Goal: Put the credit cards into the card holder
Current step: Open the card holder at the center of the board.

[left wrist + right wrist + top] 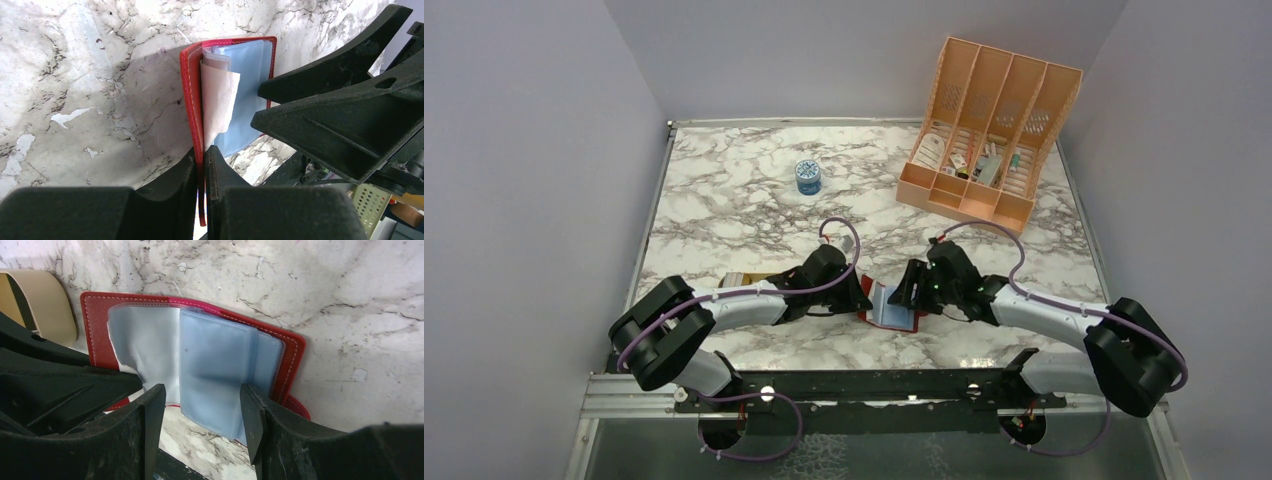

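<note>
Card holder (892,308) sits open on the marble table (754,190) near the front edge, between both arms. Left gripper (202,154) is pinched tight on its red cover edge. Right gripper (201,400) is spread wide, fingers either side of the pale blue pockets, gripping nothing. Tan tray (42,302) is just beside it.

I read bright, even overhead light in all three views. The marble surface (75,60) shows mild glare; the left fingers (170,190) sit close, slightly soft-focused.
</note>
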